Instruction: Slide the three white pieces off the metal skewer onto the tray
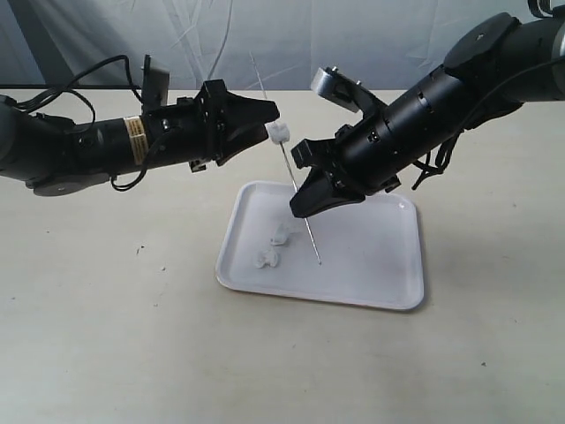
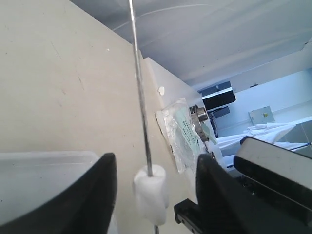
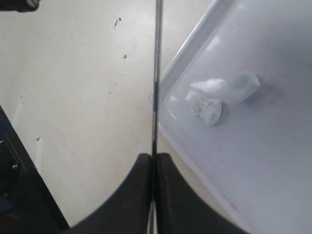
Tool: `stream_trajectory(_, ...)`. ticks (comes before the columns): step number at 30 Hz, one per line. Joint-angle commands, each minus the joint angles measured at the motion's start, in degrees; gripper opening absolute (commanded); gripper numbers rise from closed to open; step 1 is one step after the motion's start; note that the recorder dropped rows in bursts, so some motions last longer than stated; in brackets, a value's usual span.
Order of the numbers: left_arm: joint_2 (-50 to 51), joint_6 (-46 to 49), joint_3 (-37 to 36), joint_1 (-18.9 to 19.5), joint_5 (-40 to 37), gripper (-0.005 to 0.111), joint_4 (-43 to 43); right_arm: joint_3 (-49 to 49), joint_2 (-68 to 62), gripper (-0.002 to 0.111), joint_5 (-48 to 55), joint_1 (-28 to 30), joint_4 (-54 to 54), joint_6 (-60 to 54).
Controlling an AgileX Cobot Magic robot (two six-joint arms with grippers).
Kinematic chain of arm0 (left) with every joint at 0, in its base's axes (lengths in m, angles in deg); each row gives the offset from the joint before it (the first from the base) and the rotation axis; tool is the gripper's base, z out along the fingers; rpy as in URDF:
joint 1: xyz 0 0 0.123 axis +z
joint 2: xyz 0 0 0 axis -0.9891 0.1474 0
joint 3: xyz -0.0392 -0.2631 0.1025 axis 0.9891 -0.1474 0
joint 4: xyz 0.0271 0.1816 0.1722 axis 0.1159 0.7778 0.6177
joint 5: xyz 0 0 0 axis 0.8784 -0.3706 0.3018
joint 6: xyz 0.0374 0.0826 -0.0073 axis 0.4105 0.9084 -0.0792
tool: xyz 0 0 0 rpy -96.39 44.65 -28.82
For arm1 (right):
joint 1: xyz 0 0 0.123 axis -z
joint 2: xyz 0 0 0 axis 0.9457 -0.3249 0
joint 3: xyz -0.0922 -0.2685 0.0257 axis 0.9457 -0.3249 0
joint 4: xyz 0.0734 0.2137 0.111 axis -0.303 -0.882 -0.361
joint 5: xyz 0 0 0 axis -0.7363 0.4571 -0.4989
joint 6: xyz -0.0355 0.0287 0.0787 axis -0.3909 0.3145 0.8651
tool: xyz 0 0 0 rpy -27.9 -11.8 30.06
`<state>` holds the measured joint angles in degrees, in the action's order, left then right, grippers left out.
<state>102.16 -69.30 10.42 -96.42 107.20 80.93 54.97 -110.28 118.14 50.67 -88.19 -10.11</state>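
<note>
1. The left gripper reaches in from the left above the table. Its fingers are spread apart and clasp nothing.
2. One white piece is threaded on the metal skewer and sits in the gap between those fingers. The left wrist view shows clear space on both sides of it, so neither finger touches it.
3. The skewer is tilted, with its upper end leaning left above the piece and its lower tip over the tray.
4. The right gripper is clamped tight on the skewer below the threaded piece, the rod pinched between its fingertips.
5. The tray lies flat on the table. Two other white pieces lie loose on its left part, close together and just left of the skewer's tip.
</note>
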Motion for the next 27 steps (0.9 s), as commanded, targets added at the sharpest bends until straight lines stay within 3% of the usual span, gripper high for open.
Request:
stream_trajectory(1, -0.5, 0.0, 0.1, 0.1, 1.0, 0.043, 0.1, 0.3, 0.6, -0.001, -0.8, 0.3, 0.0, 0.0)
stream_trajectory(17, -0.5, 0.0, 0.1, 0.1, 3.1, 0.039, 3.2, 0.3, 0.6, -0.001, -0.9, 0.3, -3.1, 0.0)
stream_trajectory(24, -0.5, 0.0, 0.1, 0.5, 4.4, 0.025, 2.9, 0.3, 0.6, -0.001, 0.7, 0.3, -4.0, -0.2)
stream_trajectory(27, -0.5, 0.0, 0.1, 0.6, 4.4, 0.025, 2.9, 0.3, 0.6, -0.001, 1.0, 0.3, -4.0, -0.2)
